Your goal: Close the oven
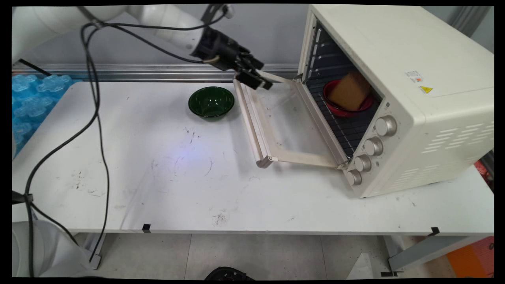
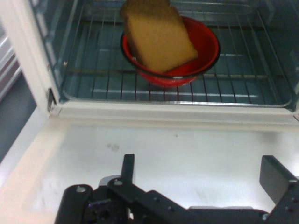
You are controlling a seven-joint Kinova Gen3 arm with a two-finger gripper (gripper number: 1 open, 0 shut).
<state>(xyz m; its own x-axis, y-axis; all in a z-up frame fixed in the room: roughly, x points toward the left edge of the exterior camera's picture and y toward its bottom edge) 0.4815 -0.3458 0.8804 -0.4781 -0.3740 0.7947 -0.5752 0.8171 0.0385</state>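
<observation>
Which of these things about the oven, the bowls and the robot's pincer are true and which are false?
1. The oven door is open. True.
2. The red bowl sits on the table. False: it is on the rack inside the oven.
3. A sponge lies in the red bowl. True.
4. The green bowl is inside the oven. False: it stands on the table, left of the door.
5. The pincer is open, holding nothing. True.

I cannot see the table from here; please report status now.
End effector open, above far end of oven door. Door down. Sponge in red bowl on oven rack. Green bowl left of door.
</observation>
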